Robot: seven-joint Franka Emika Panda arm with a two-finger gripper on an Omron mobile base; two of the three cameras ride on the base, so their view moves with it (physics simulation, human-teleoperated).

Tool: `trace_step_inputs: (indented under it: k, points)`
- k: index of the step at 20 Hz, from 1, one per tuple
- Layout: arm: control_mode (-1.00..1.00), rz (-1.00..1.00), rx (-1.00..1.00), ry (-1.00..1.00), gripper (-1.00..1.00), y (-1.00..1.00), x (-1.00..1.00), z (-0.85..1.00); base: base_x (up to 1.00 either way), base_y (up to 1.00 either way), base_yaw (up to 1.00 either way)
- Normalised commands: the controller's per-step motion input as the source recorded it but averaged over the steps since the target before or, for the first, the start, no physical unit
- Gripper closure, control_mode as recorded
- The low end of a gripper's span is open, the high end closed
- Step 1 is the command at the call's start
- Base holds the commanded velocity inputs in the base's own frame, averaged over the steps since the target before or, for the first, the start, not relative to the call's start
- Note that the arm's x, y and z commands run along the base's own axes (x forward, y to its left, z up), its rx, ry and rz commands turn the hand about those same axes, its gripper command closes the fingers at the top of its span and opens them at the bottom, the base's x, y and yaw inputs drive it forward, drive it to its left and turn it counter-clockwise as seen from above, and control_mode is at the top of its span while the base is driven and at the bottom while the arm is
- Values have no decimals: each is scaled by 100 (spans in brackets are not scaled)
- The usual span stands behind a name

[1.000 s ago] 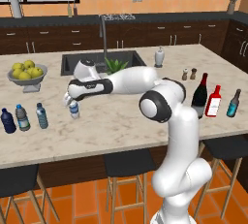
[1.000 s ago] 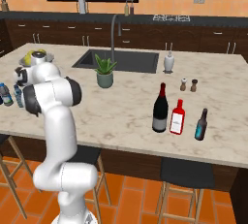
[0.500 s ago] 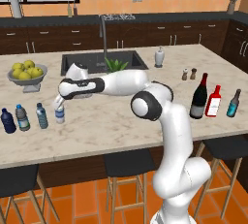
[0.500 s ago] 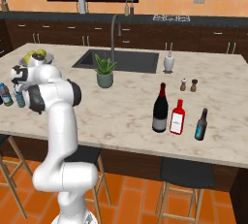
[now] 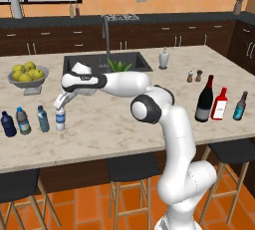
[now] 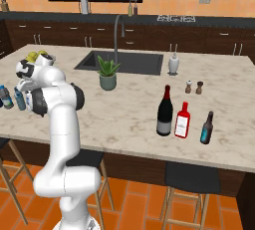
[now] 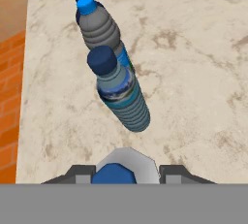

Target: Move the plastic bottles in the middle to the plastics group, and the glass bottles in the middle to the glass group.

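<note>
Tool (image 5: 60, 108) stands at the left end of the tabletop (image 5: 114, 124), directly above a clear whitish water bottle (image 5: 60, 120). In the hand view the bottle's blue cap sits between the two finger tips, so the tool is judged closed on this bottle at the neck.

The bottle stands upright, long axis vertical, base on or just above the tabletop; contact cannot be confirmed. It lies just beside the teal water bottle (image 5: 43, 119), which in turn stands next to the greyish clear bottle (image 5: 22, 121) and the dark navy bottle (image 5: 8, 124). All four form one row.

Judgement: the held bottle is already at the plastics group; the coming move is a release and a straight lift along the bottle's axis.

The dark wine bottle (image 5: 204, 99) stands far to the right, beside the red bottle (image 5: 219, 104) and slim teal bottle (image 5: 240, 106).
</note>
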Motion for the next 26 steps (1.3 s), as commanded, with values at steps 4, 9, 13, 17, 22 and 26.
trace_step_inputs:
  k: [4,9,13,17,22,26]
  points:
    - [-100,0,0,1,100,3,0,-9,0,0,0]
    - [-100,0,-5,-9,100,23,6,0,0,0,0]
    - [-100,0,0,-7,100,25,1,-3,0,0,0]
    - [-100,0,0,0,100,21,9,-11,0,0,0]
    - [-100,0,-3,0,100,3,2,-22,0,0,0]
    - [-100,0,-5,0,100,0,-2,0,0,0,0]
